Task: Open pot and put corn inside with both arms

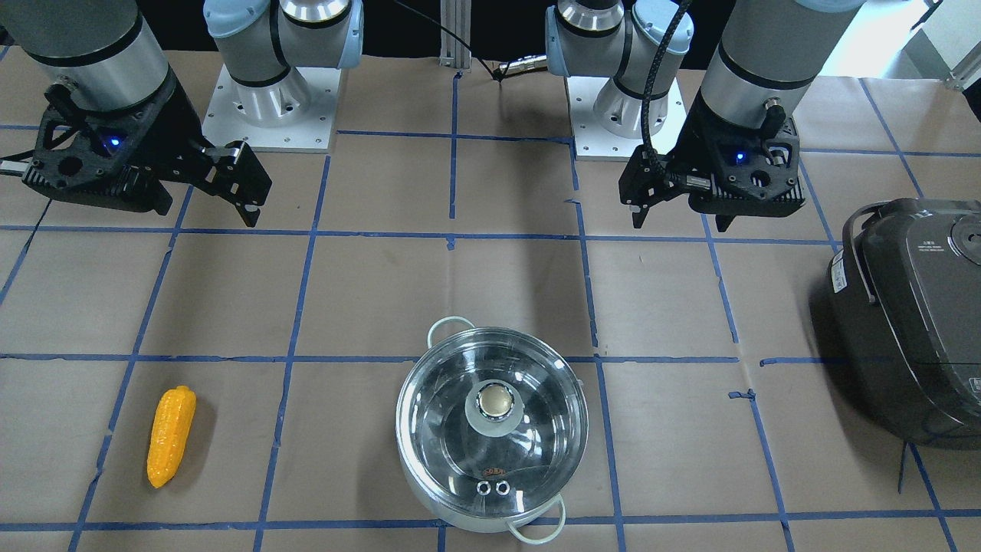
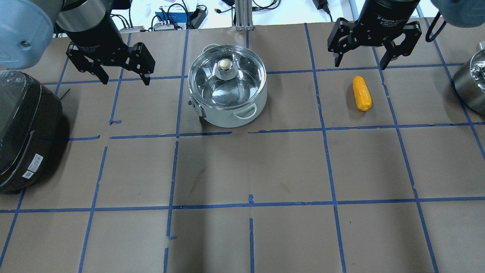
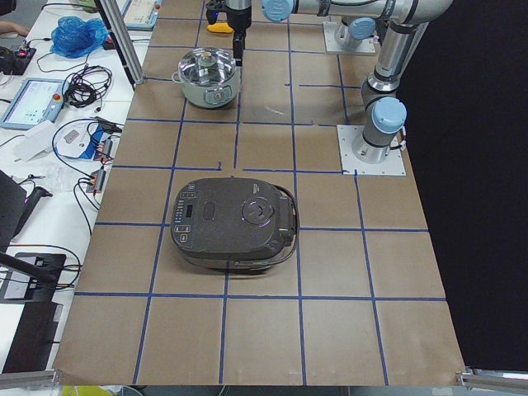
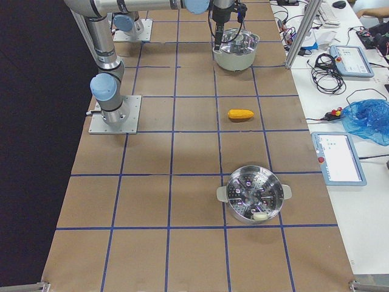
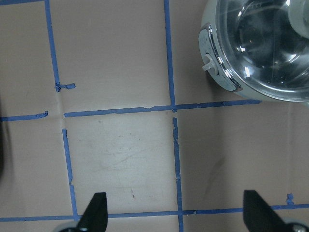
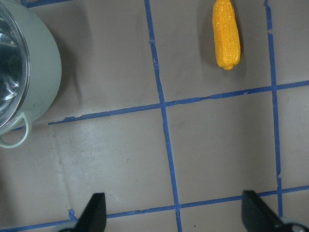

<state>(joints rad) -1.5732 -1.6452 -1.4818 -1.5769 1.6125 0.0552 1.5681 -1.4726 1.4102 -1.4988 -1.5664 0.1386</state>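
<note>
Pale mint-green pot [image 2: 227, 119] is kept shut by its clear glass lid [image 2: 212, 89] and the yellow-orange plastic corn cob [image 2: 362, 93] is left ungrasped, the black left gripper [image 2: 125, 80] and right gripper [image 2: 360, 65] being poised nearby, wide open and empty.

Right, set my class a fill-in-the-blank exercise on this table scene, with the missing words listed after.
1. The lid sits ____ the pot.
2. The left pincer and right pincer are both ____, holding nothing.
3. The corn lies nearer the ____ pincer.
4. The rice cooker stands on the robot's ____ side.
Missing words: on; open; right; left.
</note>
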